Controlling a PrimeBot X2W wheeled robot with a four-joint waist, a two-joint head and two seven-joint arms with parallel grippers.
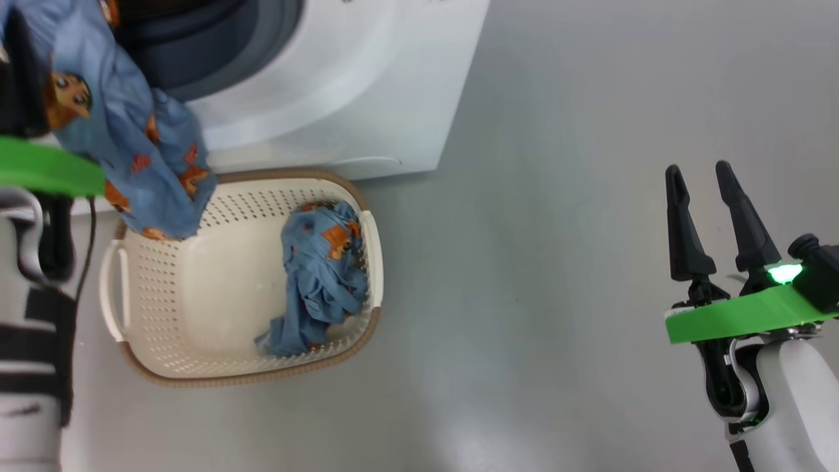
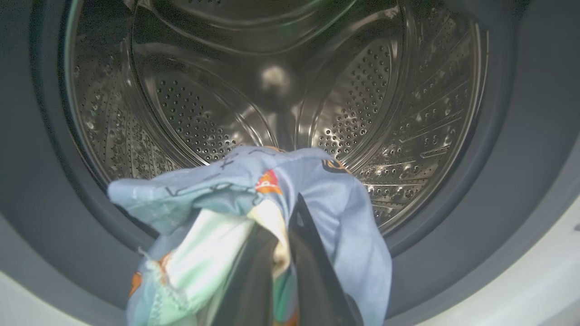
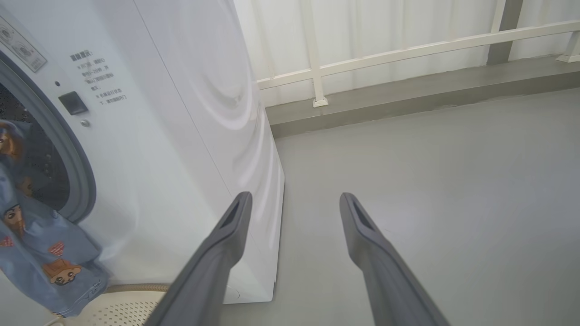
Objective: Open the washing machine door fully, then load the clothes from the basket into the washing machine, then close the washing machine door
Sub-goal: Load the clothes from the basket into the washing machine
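- We are clenching our left hand (image 2: 281, 226) on a blue garment (image 1: 124, 131) printed with orange-brown cartoon figures. The two dark fingers (image 2: 312, 253) are pinching together on its bunched cloth, where a cream-white lining is showing.
- The garment is hanging at the mouth of the washing machine (image 1: 367, 85). Its top bunch is sitting at the lower lip of the opening and its tail is dangling over the back left corner of the basket (image 1: 242, 379). We cannot tell whether the tail is touching the rim.
- From the left wrist we are looking straight into the steel drum (image 2: 281, 81) behind the bunch, with the grey gasket (image 2: 512, 158) ringing it.
- A second garment (image 1: 321, 275) of the same print is lying crumpled inside the basket, against its right wall.
- The basket is standing on the grey floor (image 1: 557, 262), just in front of the machine's base.
- We are holding our right hand (image 1: 698, 170) well apart to the right, over bare floor. Its fingers are spreading wide and grasping nothing.
- From the right wrist, the machine's white side is rising at the left with the garment hanging at its opening, and a pale railing (image 3: 408, 50) is running along the wall beyond the floor.
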